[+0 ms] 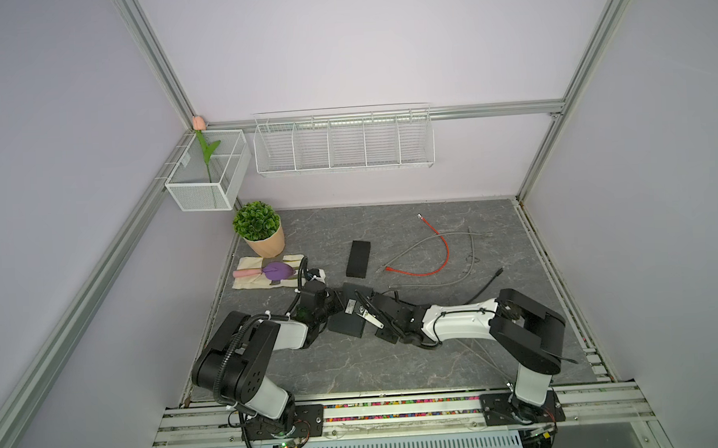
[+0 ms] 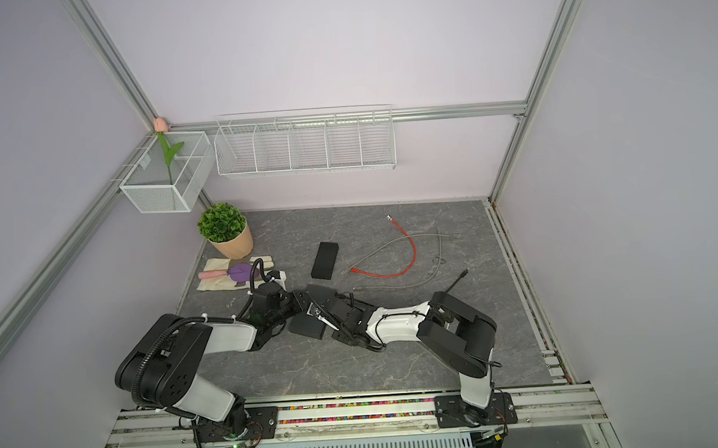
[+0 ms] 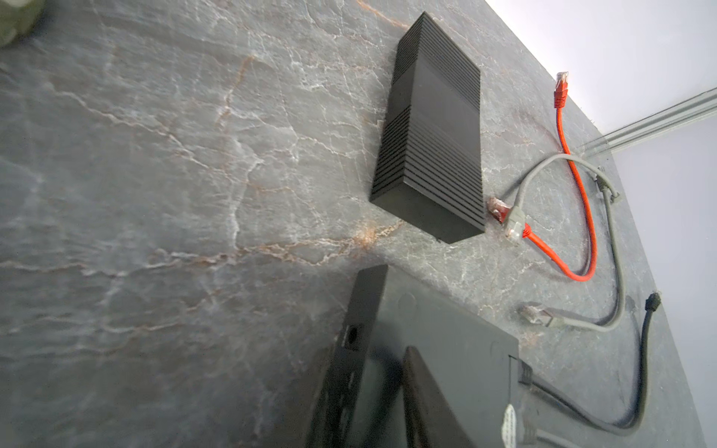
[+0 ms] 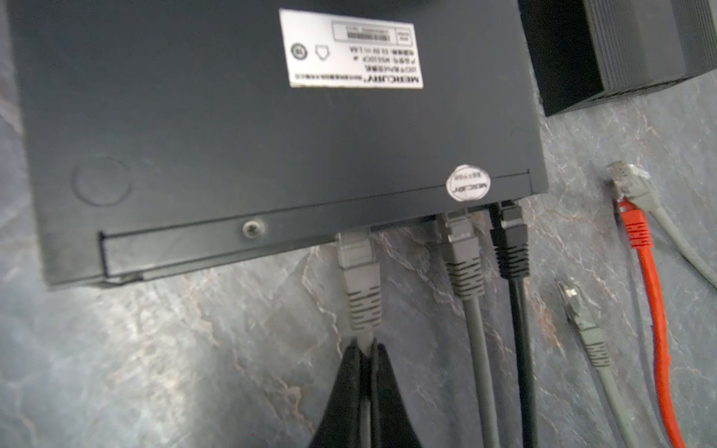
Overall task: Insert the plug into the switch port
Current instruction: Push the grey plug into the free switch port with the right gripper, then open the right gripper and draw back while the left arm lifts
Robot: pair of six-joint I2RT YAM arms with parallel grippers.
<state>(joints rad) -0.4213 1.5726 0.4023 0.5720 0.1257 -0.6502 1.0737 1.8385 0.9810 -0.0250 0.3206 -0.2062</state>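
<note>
Two grippers, both engaged.

Left gripper point(image 1: 334, 303): closed on the edge of the switch point(image 4: 252, 135) nearest its own arm, with one finger point(image 3: 423, 395) across the upturned, labelled face.

Right gripper point(image 4: 366, 350): tips pressed together on the grey cable point(image 4: 364, 336), directly behind the plug point(image 4: 359, 267).

Plug: grey, nose under the front lip of the switch at the port face. How deep it sits cannot be told.

Neighbours on that face: second grey plug point(image 4: 461, 252) and black plug point(image 4: 512, 244), seated side by side, with a gap between them and the held plug.

Loose on the desk point(image 1: 355, 370) beyond the switch:
- red cable point(image 1: 442, 250), curved
- free grey plug point(image 4: 582, 322) near the black one
- black ribbed box point(image 1: 358, 259) near the switch's far corner, apart from it

Rear left corner: potted plant point(image 1: 259, 227); cloth point(image 1: 247, 284) carrying a purple item point(image 1: 277, 271).

Wall: wire rack point(image 1: 343, 144); mesh basket point(image 1: 206, 190) holding a tulip point(image 1: 199, 123).

In both top views the right arm's wrist covers the port face.
</note>
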